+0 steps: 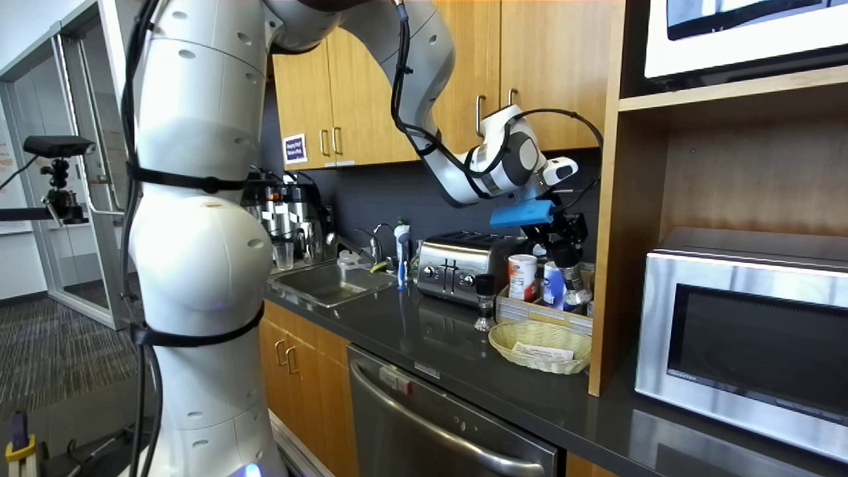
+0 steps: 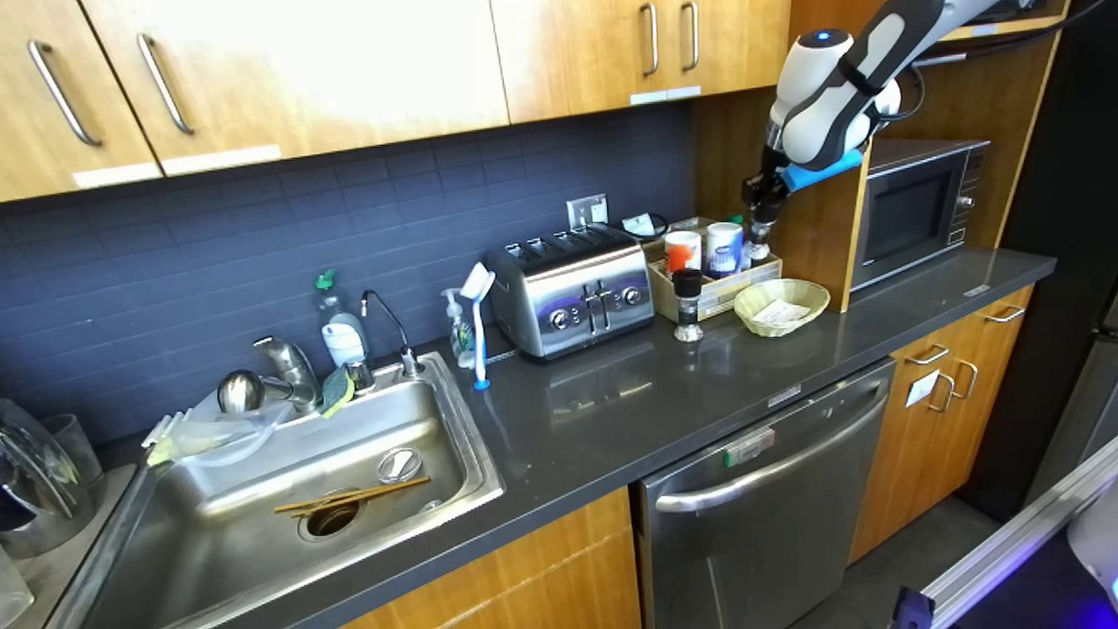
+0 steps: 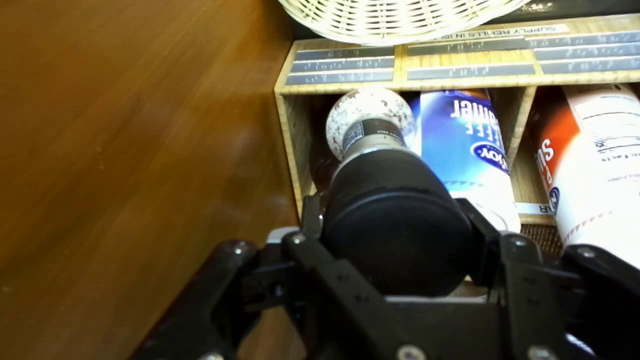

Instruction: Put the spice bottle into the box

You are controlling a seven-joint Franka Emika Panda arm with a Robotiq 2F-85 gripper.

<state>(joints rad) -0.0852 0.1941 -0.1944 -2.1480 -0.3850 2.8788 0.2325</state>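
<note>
The spice bottle, with a black cap and clear speckled base, shows in both exterior views (image 1: 576, 286) (image 2: 759, 236) and in the wrist view (image 3: 372, 112). My gripper (image 1: 564, 250) (image 2: 767, 199) (image 3: 395, 222) is shut around its black cap, and the bottle hangs base down, slightly tilted. The pale wooden box (image 1: 550, 314) (image 2: 742, 286) (image 3: 345, 89) is below it. The base is over the end compartment beside the wooden panel, next to a blue canister (image 3: 462, 135). I cannot tell whether the base is below the rim.
A wicker basket (image 1: 510, 354) (image 2: 769, 328) (image 3: 395, 22) stands before the box. A second black-capped bottle (image 1: 485, 305) (image 2: 688, 307) stands on the counter by the toaster (image 1: 450, 268) (image 2: 581, 288). A wooden panel (image 1: 606, 265) (image 3: 150, 150) rises close beside the gripper. A red-and-white canister (image 3: 590, 165) is in the box.
</note>
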